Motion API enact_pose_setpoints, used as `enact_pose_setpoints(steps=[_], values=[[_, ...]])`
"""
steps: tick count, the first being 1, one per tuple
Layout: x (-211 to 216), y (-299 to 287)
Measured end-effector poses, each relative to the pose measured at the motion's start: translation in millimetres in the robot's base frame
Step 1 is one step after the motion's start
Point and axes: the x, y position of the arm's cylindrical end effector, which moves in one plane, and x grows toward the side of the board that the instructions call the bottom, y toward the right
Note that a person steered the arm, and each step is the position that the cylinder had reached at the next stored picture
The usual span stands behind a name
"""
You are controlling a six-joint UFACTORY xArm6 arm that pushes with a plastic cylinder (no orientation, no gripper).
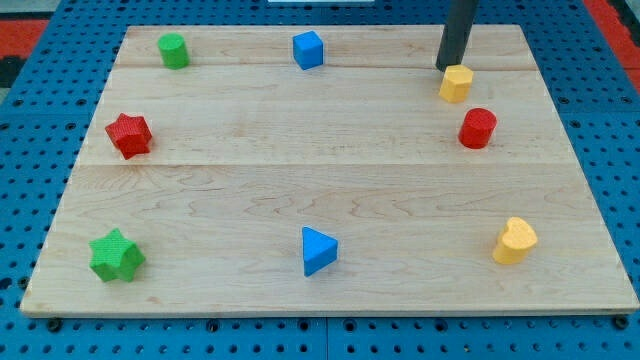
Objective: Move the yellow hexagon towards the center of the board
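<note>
The yellow hexagon [456, 83] sits near the view's top right of the wooden board [330, 190]. My tip [446, 67] rests at the hexagon's upper left edge, touching or almost touching it. The dark rod rises from there out of the view's top. The board's middle lies to the lower left of the hexagon.
A red cylinder [478, 128] stands just below right of the hexagon. A blue cube [308, 50] and a green cylinder [174, 50] are along the top. A red star [129, 135] is at left, a green star [117, 256] at bottom left, a blue triangle [318, 250] at bottom middle, a yellow heart [515, 241] at bottom right.
</note>
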Motion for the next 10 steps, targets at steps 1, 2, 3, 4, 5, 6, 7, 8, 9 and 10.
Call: enact_pose_setpoints(steps=[1,2,3,4,5,6,7,8,9,10], values=[[5.6,-7.3],[-1.7,56.6],[17.6,104.0],[25.9,83.0],[25.9,31.1],[27.2,10.0],[42.3,15.4],[46.7,16.3],[46.7,18.6],[46.7,20.2]])
